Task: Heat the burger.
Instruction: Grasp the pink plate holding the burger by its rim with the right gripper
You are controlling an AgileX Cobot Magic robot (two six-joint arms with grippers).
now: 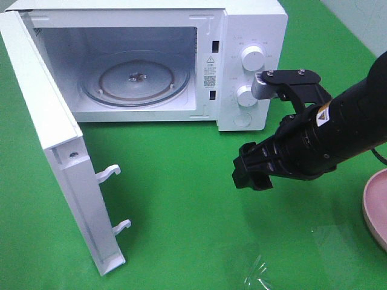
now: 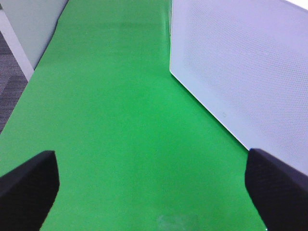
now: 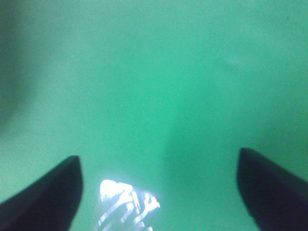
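Note:
The burger does not show in any view. The white microwave stands at the back with its door swung wide open to the left, and its glass turntable is bare. My right gripper hangs over the green cloth in front of the microwave's control panel. It is open and empty, and the right wrist view shows only cloth and a shiny clear piece of plastic between its fingers. My left gripper is open and empty, low over the cloth beside the outer face of the door. It is out of the exterior view.
A flat pink plate lies at the right edge of the table, partly cut off. Two knobs sit on the microwave's panel. Two door latch hooks stick out from the open door. Green cloth covers the table.

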